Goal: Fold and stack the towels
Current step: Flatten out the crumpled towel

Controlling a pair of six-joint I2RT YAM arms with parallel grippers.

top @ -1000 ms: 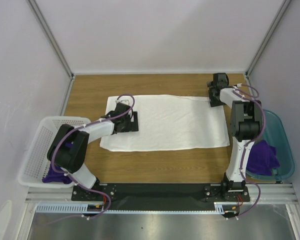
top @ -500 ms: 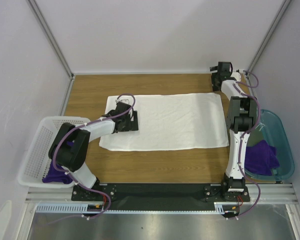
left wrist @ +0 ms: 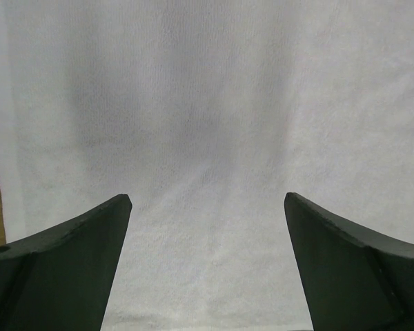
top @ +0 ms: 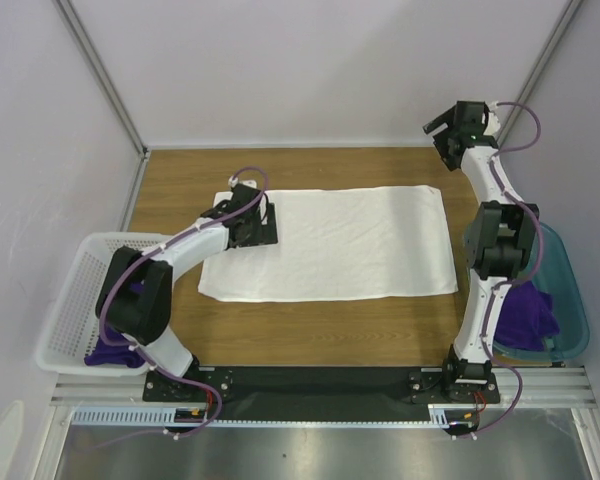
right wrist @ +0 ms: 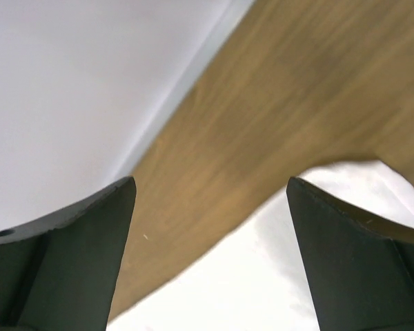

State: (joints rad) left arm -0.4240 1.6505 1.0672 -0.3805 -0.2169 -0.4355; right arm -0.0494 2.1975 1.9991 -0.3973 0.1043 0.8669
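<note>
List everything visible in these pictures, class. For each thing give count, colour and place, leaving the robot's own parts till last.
table: one, brown wood, under everything.
basket: one, white perforated plastic, at the table's left edge.
bin: one, teal plastic, at the table's right edge.
large towel: one, white, spread flat mid-table.
small towels: at least two, deep purple, one in the basket, a heap in the bin.
left gripper: one, black, open, over the large towel's left end.
right gripper: one, black, open, high by the far right corner.

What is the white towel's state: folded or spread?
Spread. The white towel lies flat on the table as one wide rectangle, and no folded-over layer shows in the top view.
</note>
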